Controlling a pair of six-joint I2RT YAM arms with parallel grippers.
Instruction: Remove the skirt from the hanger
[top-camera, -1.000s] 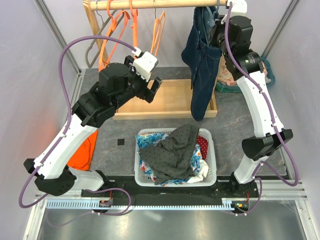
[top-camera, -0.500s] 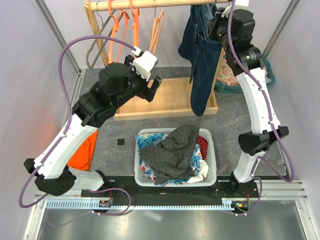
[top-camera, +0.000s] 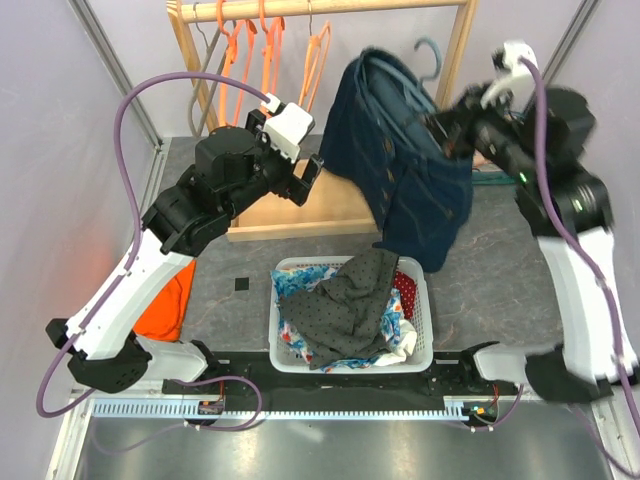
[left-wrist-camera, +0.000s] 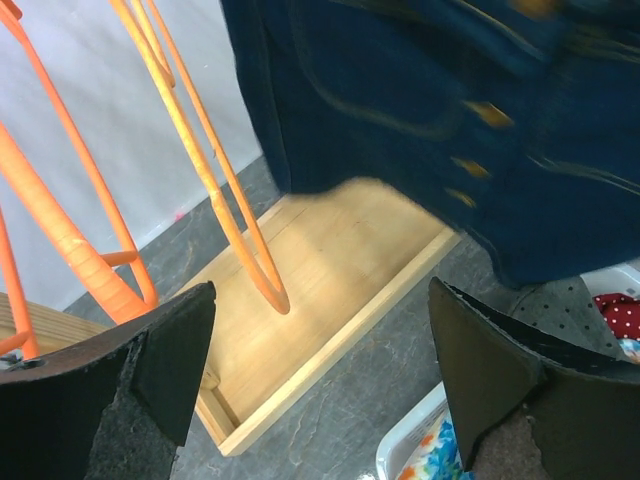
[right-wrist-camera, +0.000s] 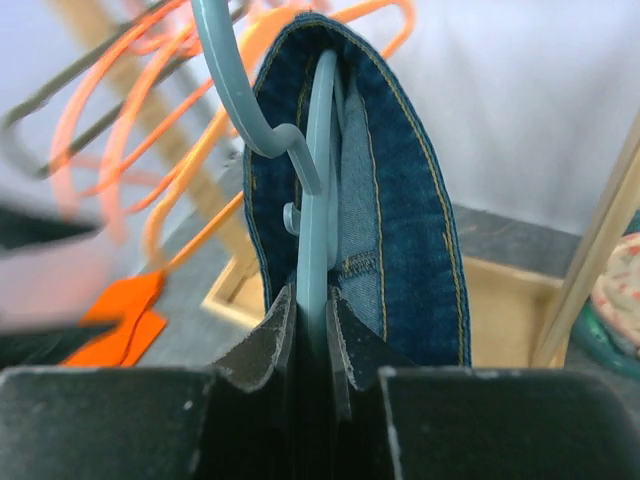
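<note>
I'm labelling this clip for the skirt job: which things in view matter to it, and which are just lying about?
In the job: denim skirt; blue-grey hanger that carries it; right gripper, clamped on that hanger; left gripper, open.
Lying about: orange hangers; laundry basket; wooden tray.

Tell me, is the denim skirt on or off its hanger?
On: the skirt has its waistband wrapped around the hanger, which the right gripper clamps.

Skirt (left-wrist-camera: 400, 100) and right arm (top-camera: 570, 190) blurred.
</note>
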